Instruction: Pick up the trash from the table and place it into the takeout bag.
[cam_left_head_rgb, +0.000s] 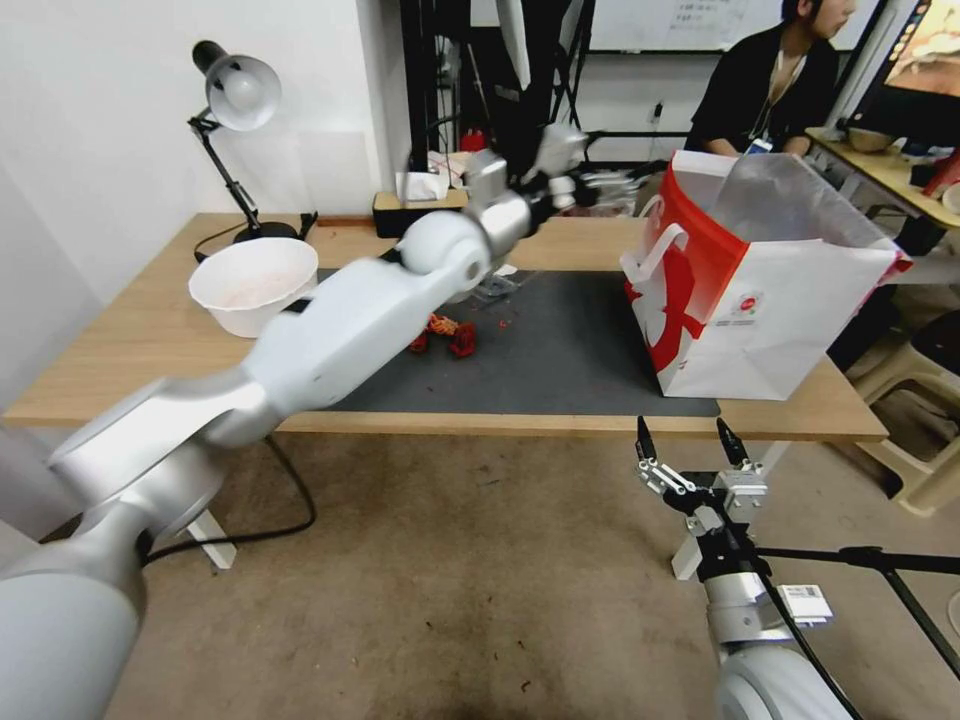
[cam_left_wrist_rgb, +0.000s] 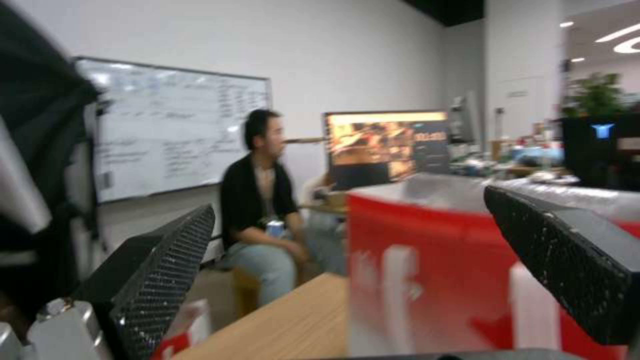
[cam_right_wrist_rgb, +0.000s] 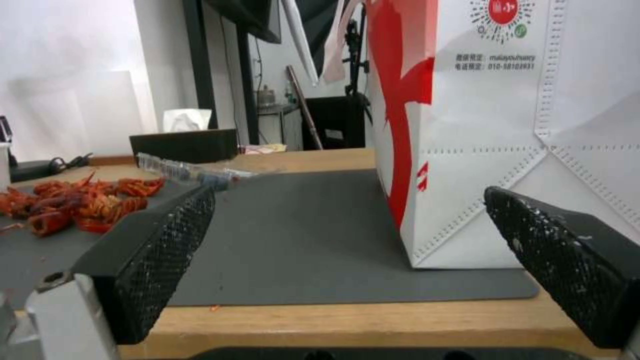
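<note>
Your trash here is a loose pile of red crayfish shells (cam_left_head_rgb: 445, 335) lying on the dark grey mat (cam_left_head_rgb: 560, 340), toward its left end and well apart from the takeout bag (cam_left_head_rgb: 760, 290). The bag stands upright at the mat's right end, boxy and white with a broad red panel, a white loop handle and a clear liner showing at its open mouth. A clear plastic piece (cam_right_wrist_rgb: 180, 170) lies on the mat behind the shells.

Your head view shows the left gripper (cam_left_head_rgb: 585, 180) raised above the tabletop (cam_left_head_rgb: 130, 340), between the shells and the bag; its wrist view shows the fingers (cam_left_wrist_rgb: 160, 280) spread with nothing between them and the bag's red side close ahead. The right gripper (cam_left_head_rgb: 690, 440) hovers just above the tabletop's front edge, spread and empty, and its wrist view shows the small logo and print on the bag.

A white bowl (cam_left_head_rgb: 253, 283) and a desk lamp (cam_left_head_rgb: 235, 100) occupy the tabletop's left end, with a whiteboard (cam_left_wrist_rgb: 173, 125) on the far wall.
</note>
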